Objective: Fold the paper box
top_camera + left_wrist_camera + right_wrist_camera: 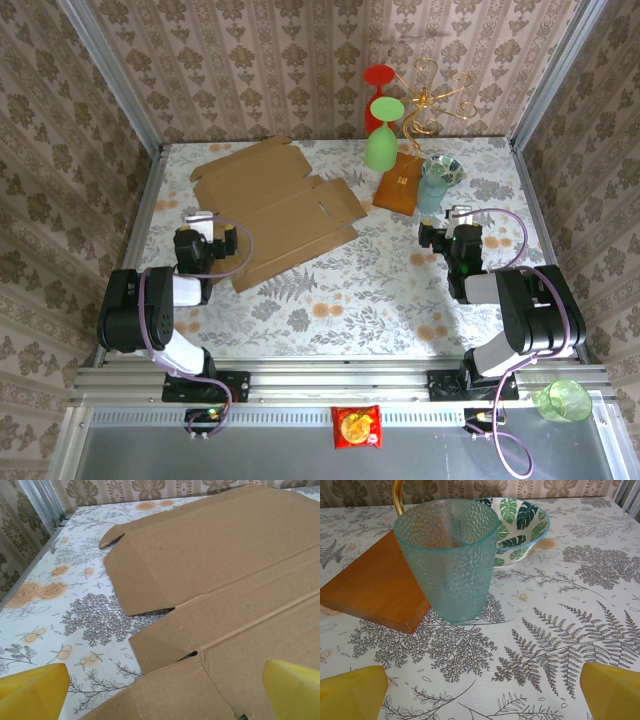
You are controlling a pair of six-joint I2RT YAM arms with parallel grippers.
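Plainly, we are sitting at the opening step: the paper box (275, 210) is lying flat and unfolded on the left half of the counter (400, 290), a die-cut sheet with its creases showing and, as far as we can judge, no flap raised yet. Our left gripper (203, 222) is hovering at the sheet's near-left edge. In the left wrist view its fingers (32, 690) are standing wide apart, with the cardboard (225, 570) running beneath the gap between them. Our right gripper (448, 222) is waiting well apart from the sheet, fingers (612, 690) likewise apart and holding nothing. It is facing a teal cup (447, 555), a leaf-patterned bowl (520, 525) behind that, and an orange-brown wooden board (375, 585) touching the cup's left side.

For the next move, we are thinking the left fingers need to come down on a side flap near its crease and lift it upright. The right arm probably needs to cross over to steady the middle panel, since a light sheet is likely to slide or tilt when pushed from one edge.
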